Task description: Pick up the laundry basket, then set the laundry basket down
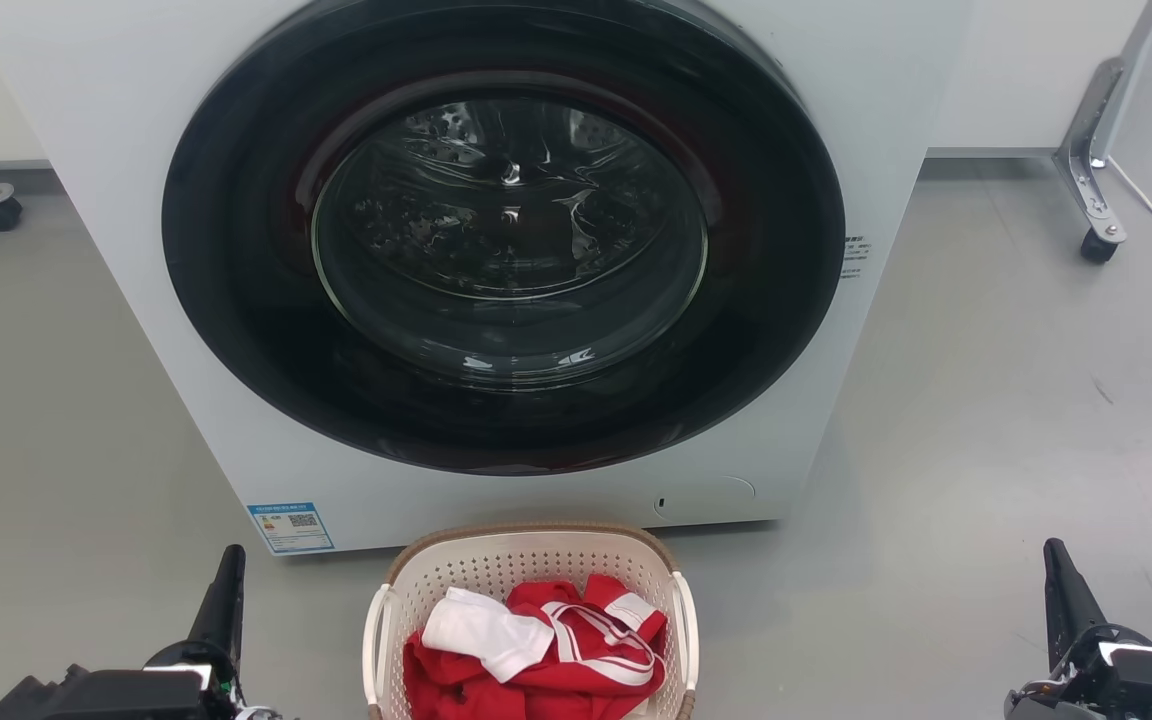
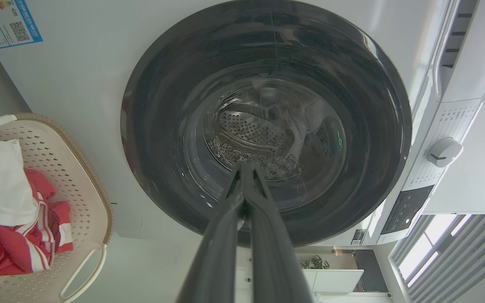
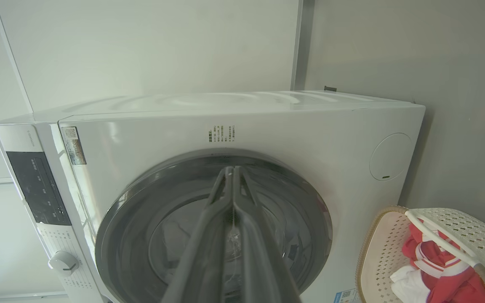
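**Both grippers idle, basket on floor before the washer**

Head view: laundry basket [image 1: 496,572] sits on the grey floor [image 1: 986,400], at the bottom centre of the view, its far brown-rimmed end close to the base of the white washing machine [image 1: 116,150]. It holds red-and-white clothes [image 1: 556,655]. White side handles are visible on both long sides.

Left gripper [image 1: 232,562] is at the lower left and right gripper [image 1: 1058,565] at the lower right. The basket lies between them, well apart from both.

Left wrist view: the left gripper's two fingers meet at the tips, pressed together with nothing between them, and point at the round dark door [image 2: 267,126]. The basket is at the left edge.

Right wrist view: the right gripper's fingers are likewise closed tip to tip, empty, and aimed at the door. The basket is at the lower right corner.

The door is closed and the drum shows through its glass. A blue label [image 1: 291,527] is at the machine's lower left corner.
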You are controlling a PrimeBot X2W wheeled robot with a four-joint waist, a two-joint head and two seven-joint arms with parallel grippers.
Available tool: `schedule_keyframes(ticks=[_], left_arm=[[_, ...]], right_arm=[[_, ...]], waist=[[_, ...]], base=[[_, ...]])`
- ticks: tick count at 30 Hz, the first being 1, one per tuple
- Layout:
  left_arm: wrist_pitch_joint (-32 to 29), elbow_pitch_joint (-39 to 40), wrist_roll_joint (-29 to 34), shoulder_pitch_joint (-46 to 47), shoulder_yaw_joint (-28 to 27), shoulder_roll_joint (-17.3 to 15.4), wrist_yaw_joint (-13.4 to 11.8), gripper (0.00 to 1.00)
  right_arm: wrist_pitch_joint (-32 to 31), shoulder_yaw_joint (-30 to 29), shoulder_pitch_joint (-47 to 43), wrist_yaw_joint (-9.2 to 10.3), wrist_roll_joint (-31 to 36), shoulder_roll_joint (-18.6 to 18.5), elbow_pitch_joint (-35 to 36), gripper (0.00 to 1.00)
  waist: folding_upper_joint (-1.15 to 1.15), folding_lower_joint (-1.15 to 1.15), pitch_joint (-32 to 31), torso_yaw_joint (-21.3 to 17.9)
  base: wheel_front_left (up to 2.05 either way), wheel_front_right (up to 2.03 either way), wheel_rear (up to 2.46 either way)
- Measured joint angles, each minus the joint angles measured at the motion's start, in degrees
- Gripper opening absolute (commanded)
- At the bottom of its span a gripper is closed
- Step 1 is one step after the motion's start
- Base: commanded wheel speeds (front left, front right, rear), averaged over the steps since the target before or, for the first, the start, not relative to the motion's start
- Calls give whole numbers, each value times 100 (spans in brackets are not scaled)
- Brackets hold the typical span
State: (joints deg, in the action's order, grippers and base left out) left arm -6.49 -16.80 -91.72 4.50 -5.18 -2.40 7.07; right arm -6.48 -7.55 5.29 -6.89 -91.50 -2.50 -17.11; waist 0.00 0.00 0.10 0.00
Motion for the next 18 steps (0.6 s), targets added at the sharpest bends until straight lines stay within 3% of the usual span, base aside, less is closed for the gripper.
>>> schedule_keyframes(ticks=[18], left_arm=[[1,-3,0,0,1,0,0,0]], right_arm=[[0,0,0,0,0,0,0,0]], waist=[[0,0,0,0]], base=[[0,0,0]])
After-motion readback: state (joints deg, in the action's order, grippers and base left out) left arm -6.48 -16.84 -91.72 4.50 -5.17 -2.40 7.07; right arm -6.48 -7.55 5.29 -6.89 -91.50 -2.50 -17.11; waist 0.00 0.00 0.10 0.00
